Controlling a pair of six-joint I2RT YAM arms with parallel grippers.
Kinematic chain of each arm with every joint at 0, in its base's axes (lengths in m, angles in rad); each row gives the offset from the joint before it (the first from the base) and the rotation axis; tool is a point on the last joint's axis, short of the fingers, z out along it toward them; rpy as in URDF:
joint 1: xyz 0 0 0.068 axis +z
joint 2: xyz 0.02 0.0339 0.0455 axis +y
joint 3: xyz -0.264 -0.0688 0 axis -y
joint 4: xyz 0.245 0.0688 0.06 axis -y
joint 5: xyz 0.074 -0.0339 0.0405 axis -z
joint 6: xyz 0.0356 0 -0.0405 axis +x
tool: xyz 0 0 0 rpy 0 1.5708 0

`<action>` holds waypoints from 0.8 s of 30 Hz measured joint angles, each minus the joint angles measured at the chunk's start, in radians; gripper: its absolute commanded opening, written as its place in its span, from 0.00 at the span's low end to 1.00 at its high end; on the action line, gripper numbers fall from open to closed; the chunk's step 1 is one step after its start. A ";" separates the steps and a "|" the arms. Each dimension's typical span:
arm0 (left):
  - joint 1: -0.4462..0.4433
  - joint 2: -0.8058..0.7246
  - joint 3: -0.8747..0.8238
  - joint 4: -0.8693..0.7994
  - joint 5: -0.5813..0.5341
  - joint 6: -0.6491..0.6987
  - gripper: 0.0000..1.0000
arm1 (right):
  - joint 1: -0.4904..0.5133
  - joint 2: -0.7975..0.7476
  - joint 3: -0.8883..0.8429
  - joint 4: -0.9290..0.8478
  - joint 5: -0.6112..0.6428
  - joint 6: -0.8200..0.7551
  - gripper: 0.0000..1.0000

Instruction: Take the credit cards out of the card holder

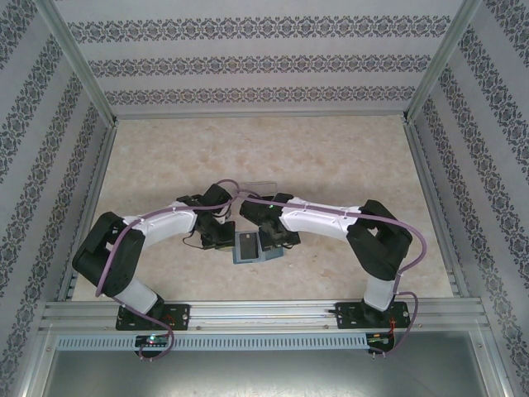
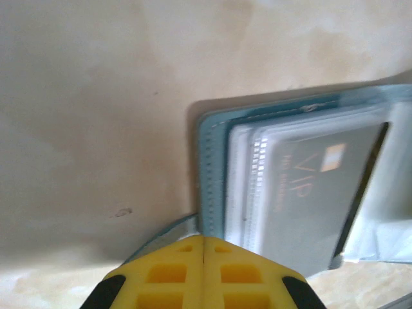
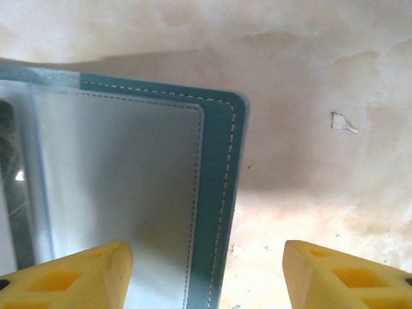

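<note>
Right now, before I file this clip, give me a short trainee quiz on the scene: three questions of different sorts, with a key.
1. True or false: the left gripper is shut.
2. What word is printed on the credit card sitting in the card holder?
3. The right gripper is: A) open, B) shut on a card, C) shut and empty.
Key: 1 true; 2 VIP; 3 A.

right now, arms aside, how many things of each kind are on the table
card holder: 1
credit card: 1 in view, inside the holder's sleeve
clear plastic piece: 1
total: 3
</note>
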 measured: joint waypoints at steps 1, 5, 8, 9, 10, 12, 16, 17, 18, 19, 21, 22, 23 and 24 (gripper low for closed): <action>0.000 -0.005 0.005 0.000 0.001 0.000 0.05 | 0.000 -0.014 0.000 0.000 -0.002 0.000 0.62; -0.004 -0.013 0.021 0.002 0.004 -0.009 0.04 | -0.011 -0.058 0.000 0.006 -0.014 -0.003 0.60; -0.017 -0.014 0.027 0.006 0.015 -0.021 0.04 | -0.020 -0.083 0.000 0.013 -0.029 -0.005 0.58; -0.021 -0.014 0.030 0.007 0.019 -0.024 0.04 | -0.022 -0.091 -0.001 0.019 -0.032 -0.006 0.58; -0.026 -0.014 0.032 0.011 0.024 -0.028 0.04 | -0.025 -0.098 -0.002 0.024 -0.037 -0.007 0.57; -0.037 -0.010 0.042 0.014 0.035 -0.036 0.04 | -0.033 -0.123 -0.015 0.051 -0.060 -0.007 0.55; -0.056 0.012 0.058 0.036 0.042 -0.044 0.03 | -0.053 -0.170 -0.067 0.139 -0.137 -0.005 0.51; -0.059 0.018 0.060 0.038 0.041 -0.045 0.03 | -0.061 -0.178 -0.085 0.173 -0.168 0.000 0.50; -0.060 0.024 0.061 0.038 0.041 -0.045 0.03 | -0.067 -0.182 -0.101 0.200 -0.191 0.003 0.49; -0.061 0.031 0.061 0.039 0.040 -0.045 0.02 | -0.074 -0.183 -0.118 0.233 -0.220 0.007 0.49; -0.064 0.040 0.061 0.038 0.039 -0.045 0.02 | -0.083 -0.182 -0.151 0.294 -0.272 0.016 0.48; -0.064 0.045 0.061 0.037 0.035 -0.045 0.01 | -0.085 -0.182 -0.166 0.323 -0.299 0.024 0.48; -0.064 0.047 0.061 0.035 0.030 -0.045 0.01 | -0.090 -0.181 -0.179 0.353 -0.324 0.031 0.48; -0.065 0.048 0.062 0.033 0.022 -0.044 0.01 | -0.090 -0.180 -0.189 0.381 -0.346 0.037 0.48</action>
